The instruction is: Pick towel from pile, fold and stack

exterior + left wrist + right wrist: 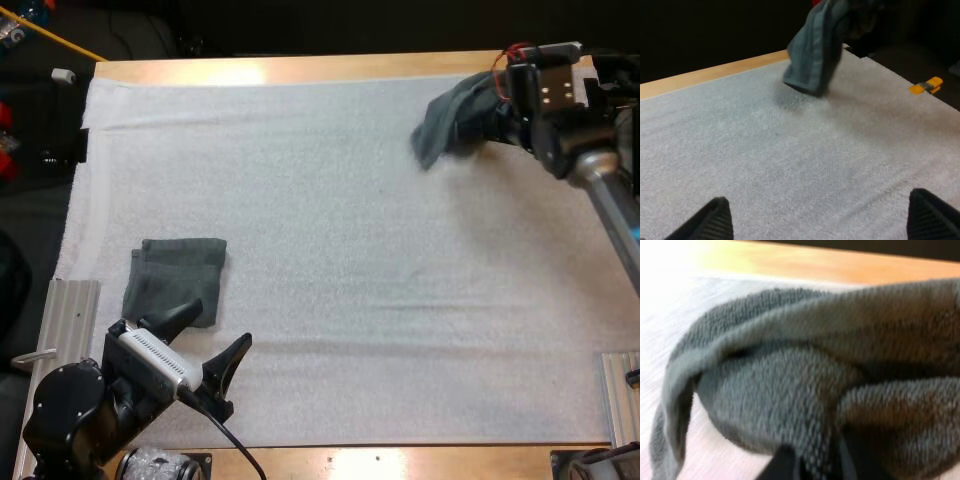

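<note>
Right wrist view: crumpled towel (790, 385) between fingers (782, 467) of right hand (817, 460).

Beyond the folded towel (178, 278) I have bare mat (330, 250) open the whole way across; only the hanging towel (452, 122), at the corner farthest from it, blocks passage.

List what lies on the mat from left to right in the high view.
Folded towel → crumpled towel → right gripper, shut on it. The left gripper overlaps the folded towel's span, so it is left out.
</note>
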Motion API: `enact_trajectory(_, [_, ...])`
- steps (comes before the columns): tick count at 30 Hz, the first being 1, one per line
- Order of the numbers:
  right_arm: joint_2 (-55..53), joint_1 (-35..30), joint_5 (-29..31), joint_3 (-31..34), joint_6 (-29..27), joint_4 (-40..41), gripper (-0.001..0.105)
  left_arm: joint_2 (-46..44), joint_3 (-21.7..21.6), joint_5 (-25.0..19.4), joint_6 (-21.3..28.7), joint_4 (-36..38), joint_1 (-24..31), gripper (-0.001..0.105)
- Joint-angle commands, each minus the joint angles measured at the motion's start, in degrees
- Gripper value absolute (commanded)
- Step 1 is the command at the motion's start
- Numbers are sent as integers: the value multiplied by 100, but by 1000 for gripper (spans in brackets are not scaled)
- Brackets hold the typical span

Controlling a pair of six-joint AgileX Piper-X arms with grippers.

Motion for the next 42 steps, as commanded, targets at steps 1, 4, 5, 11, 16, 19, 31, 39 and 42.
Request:
enact_trajectory(1, [-277, 61, -233, -57, -45, 364, 0, -5, -46, 74, -61, -67, -24, 69])
enact_trajectory(4, [-695, 208, -349, -57, -45, 828, 0, -5, -46, 157, -61, -67, -24, 69])
enact_trajectory(5, [-858, 295, -374, -57, -45, 988, 0, -5, -46, 177, -61, -67, -24, 69])
enact_trajectory(11, [-1678, 908, -632, -57, -45, 1677, 0, -5, -46, 184, -61, -53, -24, 69])
enact_trajectory(16, [-2120, 1475, -632, -57, -45, 2395, 0, -5, -46, 184, -61, 25, -24, 69])
enact_trajectory(19, [-2254, 1790, -632, -57, -45, 2969, 0, -5, -46, 184, -61, 25, -24, 69])
enact_trajectory(31, [-2129, 2427, -632, 998, 516, 2291, 0, -5, -46, 184, -61, 25, -24, 69])
enact_trajectory(39, [-1156, 2427, -698, 1470, 897, 791, 26, -5, -46, 184, -61, 25, -24, 69])
enact_trajectory(42, [-949, 2427, -714, 1441, 1083, 91, 65, -5, -46, 184, -61, 25, -24, 69])
